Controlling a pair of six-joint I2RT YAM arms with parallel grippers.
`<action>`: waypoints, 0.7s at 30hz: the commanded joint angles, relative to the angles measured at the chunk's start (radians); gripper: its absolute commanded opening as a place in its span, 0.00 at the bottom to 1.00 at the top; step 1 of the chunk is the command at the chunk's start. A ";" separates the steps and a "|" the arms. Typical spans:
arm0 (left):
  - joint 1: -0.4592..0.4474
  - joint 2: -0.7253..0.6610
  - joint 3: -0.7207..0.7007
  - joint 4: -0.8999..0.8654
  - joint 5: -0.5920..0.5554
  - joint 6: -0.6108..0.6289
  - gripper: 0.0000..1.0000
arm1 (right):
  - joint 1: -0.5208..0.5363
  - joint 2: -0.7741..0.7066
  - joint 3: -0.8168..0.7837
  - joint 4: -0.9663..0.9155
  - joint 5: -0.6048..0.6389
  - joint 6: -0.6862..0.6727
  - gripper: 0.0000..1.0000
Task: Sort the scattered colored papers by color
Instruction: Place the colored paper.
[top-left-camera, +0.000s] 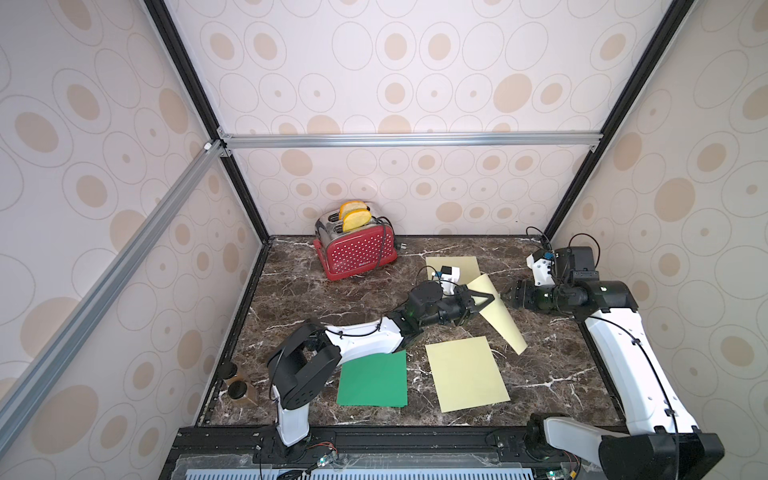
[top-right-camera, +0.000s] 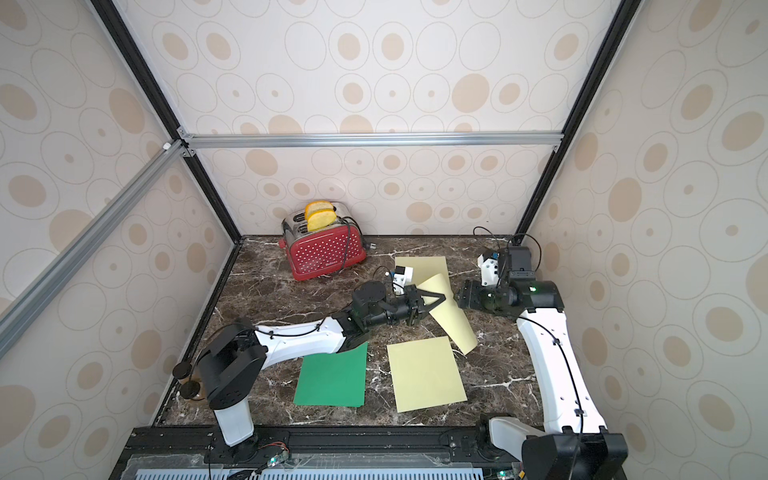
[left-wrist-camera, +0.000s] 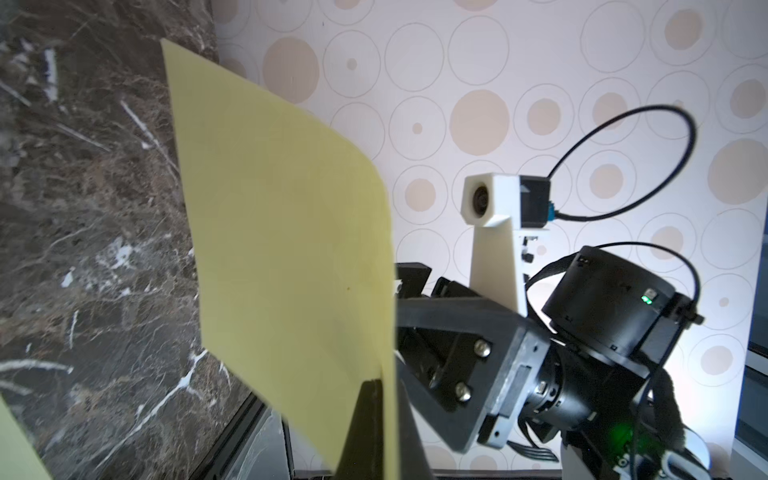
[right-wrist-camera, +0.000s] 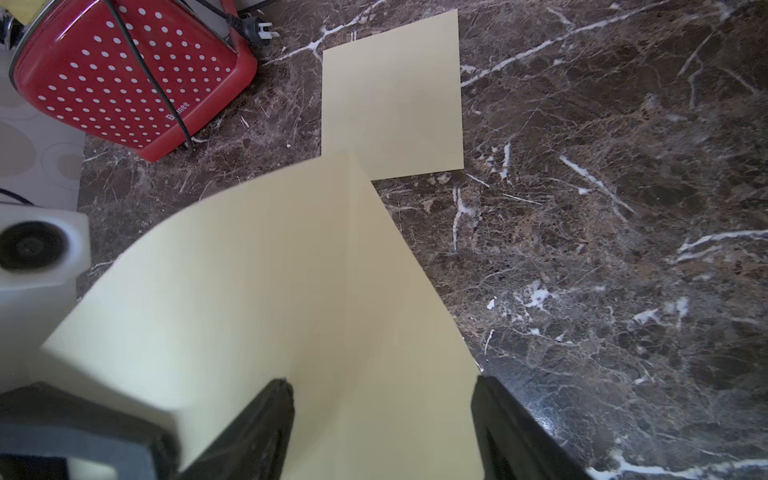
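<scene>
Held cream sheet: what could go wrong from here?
1. The left pincer grips the sheet at one edge only, and it hangs curled: it may slip or crease.
2. The right pincer stands open with the sheet's edge between its fingers: moving either arm could snag or tear it.
3. Its low corner hangs close to the front cream sheet and might shove it.

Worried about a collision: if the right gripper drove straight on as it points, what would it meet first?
Probably the lifted cream sheet, pinched by the left gripper; it apparently sits between the open jaws of the right gripper.
</scene>
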 joint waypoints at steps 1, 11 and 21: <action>-0.055 -0.008 -0.065 -0.140 -0.067 0.080 0.00 | -0.008 -0.036 0.016 -0.053 0.005 -0.042 0.76; -0.110 0.129 -0.056 -0.200 -0.036 0.145 0.00 | -0.011 -0.065 -0.089 -0.044 -0.005 -0.061 0.76; -0.094 0.138 -0.027 -0.311 -0.014 0.219 0.00 | 0.007 -0.057 -0.145 -0.026 -0.066 -0.052 0.76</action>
